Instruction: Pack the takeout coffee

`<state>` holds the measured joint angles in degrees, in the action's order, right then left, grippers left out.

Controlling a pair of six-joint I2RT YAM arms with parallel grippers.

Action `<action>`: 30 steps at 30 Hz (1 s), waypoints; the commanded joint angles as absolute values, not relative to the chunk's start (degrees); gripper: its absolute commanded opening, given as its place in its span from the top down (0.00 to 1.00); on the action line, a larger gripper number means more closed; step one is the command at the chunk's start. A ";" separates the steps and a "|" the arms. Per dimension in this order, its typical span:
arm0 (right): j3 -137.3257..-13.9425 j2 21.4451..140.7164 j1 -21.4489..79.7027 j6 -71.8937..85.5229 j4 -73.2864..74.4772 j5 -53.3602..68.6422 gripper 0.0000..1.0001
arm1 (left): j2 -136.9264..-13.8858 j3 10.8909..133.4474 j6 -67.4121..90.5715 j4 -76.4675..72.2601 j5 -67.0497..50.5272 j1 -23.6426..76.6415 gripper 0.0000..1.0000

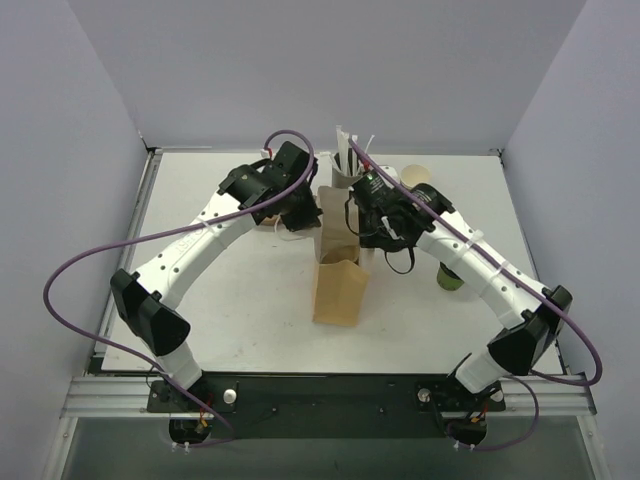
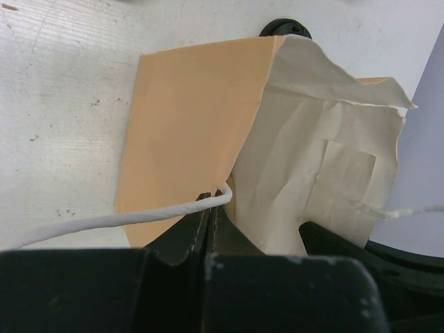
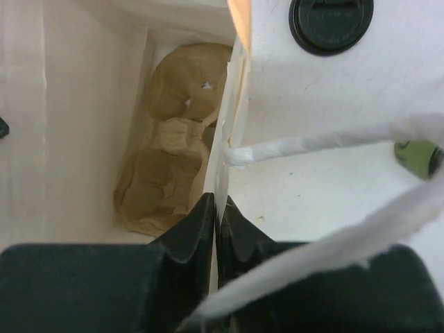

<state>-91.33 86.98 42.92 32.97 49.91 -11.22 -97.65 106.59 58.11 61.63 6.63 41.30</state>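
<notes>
I have the paper bag (image 1: 338,295) standing open at the middle of the table (image 1: 250,320), with one arm on each side of its mouth. The left gripper (image 2: 210,211) has its fingers pressed together on the bag's left wall, right where the white cord handle (image 2: 104,222) comes out. The right gripper (image 3: 217,208) is clamped the same way on the opposite wall.

Only my right wrist camera looks down inside. A brown pulp cup carrier (image 3: 170,159) lies at the bottom, and its wells hold nothing.

The takeout coffee (image 3: 331,24) is outside the bag, standing on the table on the right arm's side. I see only its black lid here, and from the left wrist it peeks over the bag's far rim.

Overhead I get the grey straw holder (image 1: 348,172) and a lidless cream-lined cup (image 1: 415,173) near the far edge. A green object lies half hidden under the right forearm, and I cannot tell what it is.
</notes>
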 commanded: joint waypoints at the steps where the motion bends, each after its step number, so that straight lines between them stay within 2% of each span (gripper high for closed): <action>1: -104.53 89.55 42.62 31.82 56.40 -11.60 1.00 | -97.80 112.99 58.10 61.68 3.52 41.13 1.00; 2: -115.73 90.52 43.93 30.86 59.30 -13.95 1.00 | -98.95 118.25 57.31 66.48 3.43 41.31 1.00; 3: -121.41 91.66 44.64 30.94 63.42 -15.37 1.00 | -100.10 127.44 56.96 69.49 4.04 42.00 1.00; 4: -124.16 91.67 45.00 31.02 64.15 -15.38 1.00 | -101.50 131.01 56.87 72.13 4.04 42.19 1.00; 5: -122.88 91.15 45.09 31.37 63.90 -14.34 1.00 | -101.34 131.65 57.21 74.77 3.87 42.10 1.00; 8: -109.30 89.04 44.39 32.60 57.94 -11.62 1.00 | -96.08 113.26 58.79 66.50 1.07 40.70 1.00; 10: -100.39 90.78 42.37 33.40 55.03 -5.29 1.00 | -93.53 100.96 60.20 61.28 -3.49 40.08 1.00; 12: -101.76 91.49 42.62 33.31 54.93 -5.19 1.00 | -93.69 101.15 60.73 60.81 -3.25 40.52 1.00; 17: -114.94 89.65 43.33 30.76 56.51 -10.02 1.00 | -94.84 113.81 57.93 65.74 2.11 40.52 1.00; 20: -117.25 89.21 44.64 30.76 56.34 -9.23 1.00 | -93.78 107.97 57.92 63.39 1.85 39.73 1.00; 23: -113.13 89.47 46.31 31.46 54.41 -8.97 1.00 | -93.16 102.07 58.01 60.13 0.27 39.64 1.00; 26: -103.76 89.83 43.87 31.64 52.04 -8.69 1.00 | -93.25 103.35 58.01 61.08 -2.72 40.51 1.00; 28: -98.81 89.47 41.59 31.55 48.53 -7.83 1.00 | -91.59 107.13 57.40 62.05 1.82 43.15 1.00; 30: -96.68 90.08 40.78 31.90 46.94 -4.68 1.00 | -90.01 105.57 56.69 62.75 2.90 40.89 1.00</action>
